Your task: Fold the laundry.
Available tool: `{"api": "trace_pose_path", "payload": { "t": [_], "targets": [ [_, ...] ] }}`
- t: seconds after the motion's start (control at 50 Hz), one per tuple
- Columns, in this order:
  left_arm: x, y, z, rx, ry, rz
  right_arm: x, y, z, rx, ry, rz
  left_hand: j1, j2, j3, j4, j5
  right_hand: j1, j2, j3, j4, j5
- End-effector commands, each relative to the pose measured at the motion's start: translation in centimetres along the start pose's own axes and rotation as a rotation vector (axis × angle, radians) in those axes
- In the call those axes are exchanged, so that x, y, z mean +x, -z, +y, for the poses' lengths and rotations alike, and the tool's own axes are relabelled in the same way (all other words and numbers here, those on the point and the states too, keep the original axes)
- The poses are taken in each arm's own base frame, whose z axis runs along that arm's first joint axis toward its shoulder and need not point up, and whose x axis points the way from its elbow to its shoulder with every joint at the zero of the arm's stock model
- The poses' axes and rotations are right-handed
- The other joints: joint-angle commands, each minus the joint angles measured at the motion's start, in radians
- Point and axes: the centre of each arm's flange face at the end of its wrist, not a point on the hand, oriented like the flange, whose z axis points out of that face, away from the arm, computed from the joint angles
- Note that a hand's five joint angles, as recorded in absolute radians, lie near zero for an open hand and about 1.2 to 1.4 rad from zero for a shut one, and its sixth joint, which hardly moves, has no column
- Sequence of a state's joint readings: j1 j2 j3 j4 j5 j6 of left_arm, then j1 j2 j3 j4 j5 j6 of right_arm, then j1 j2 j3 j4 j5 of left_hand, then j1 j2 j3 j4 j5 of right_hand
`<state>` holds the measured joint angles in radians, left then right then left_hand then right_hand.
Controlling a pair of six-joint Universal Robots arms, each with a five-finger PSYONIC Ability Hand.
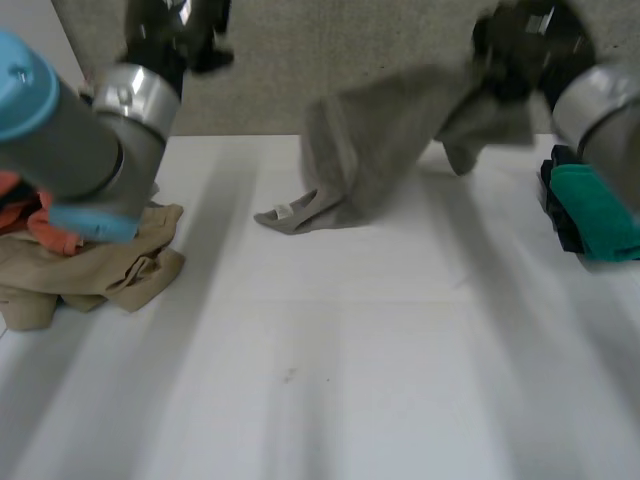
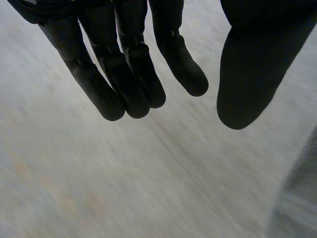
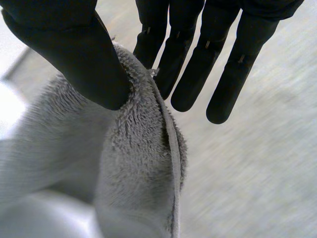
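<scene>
The right hand (image 1: 515, 50) is up in the upper right of the head view. It holds the grey fuzzy cloth (image 1: 375, 140) by one edge. The cloth hangs down from the hand and slopes toward the middle of the picture. Its low end rests on the white table (image 1: 330, 380). A small white tag (image 1: 285, 210) shows at that low end, but it is too small to read.

The right wrist view shows the hold up close. The thumb (image 3: 74, 54) presses the cloth (image 3: 133, 163) against one finger, so the hand is clamped on its hemmed edge. The other fingers (image 3: 233, 69) stick out straight beside it.

The left hand (image 1: 185, 25) is in the upper left of the head view, well apart from the grey cloth. In its own wrist view the fingers (image 2: 124, 74) hang straight with the thumb (image 2: 252, 74) spread away, and nothing is between them.

The head view also shows other laundry. A crumpled tan cloth (image 1: 100, 265) lies at the left edge with an orange cloth (image 1: 35, 220) on it. A folded green cloth (image 1: 595, 210) lies at the right edge on a dark cloth (image 1: 555, 205).
</scene>
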<state>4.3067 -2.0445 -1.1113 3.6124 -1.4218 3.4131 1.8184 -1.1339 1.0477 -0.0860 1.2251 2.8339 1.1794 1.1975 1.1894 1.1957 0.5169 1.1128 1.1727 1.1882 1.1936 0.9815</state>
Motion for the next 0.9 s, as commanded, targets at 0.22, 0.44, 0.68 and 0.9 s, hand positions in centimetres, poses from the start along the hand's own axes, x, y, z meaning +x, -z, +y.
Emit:
{"api": "trace_pose_path", "payload": {
  "t": [0.22,0.44,0.68,0.9],
  "targets": [
    [5.3,9.2,11.0,-0.326,0.197,0.156,-9.8,8.3,6.3,-0.26,0.128,-0.331,-0.934,-0.952,-0.944,-0.95,-0.446,0.283,0.224,0.208,0.203,0.24],
    [11.2,6.5,9.6,-0.289,0.247,0.326,-10.2,10.4,-1.3,-0.083,0.153,-0.398,-0.899,-0.917,-0.909,-0.915,-0.411,0.283,0.224,0.208,0.203,0.24],
    [14.0,8.9,14.4,-0.512,0.217,0.372,-9.2,11.1,-3.7,-0.067,0.097,-0.331,-0.555,-0.573,-0.565,-0.571,-0.067,0.283,0.224,0.208,0.203,0.24],
    [15.8,9.0,12.8,-0.468,0.297,0.406,-9.9,12.3,-4.6,-0.072,0.066,-0.377,-0.64,-0.658,-0.65,-0.656,-0.152,0.283,0.224,0.208,0.203,0.24]
  ]
}}
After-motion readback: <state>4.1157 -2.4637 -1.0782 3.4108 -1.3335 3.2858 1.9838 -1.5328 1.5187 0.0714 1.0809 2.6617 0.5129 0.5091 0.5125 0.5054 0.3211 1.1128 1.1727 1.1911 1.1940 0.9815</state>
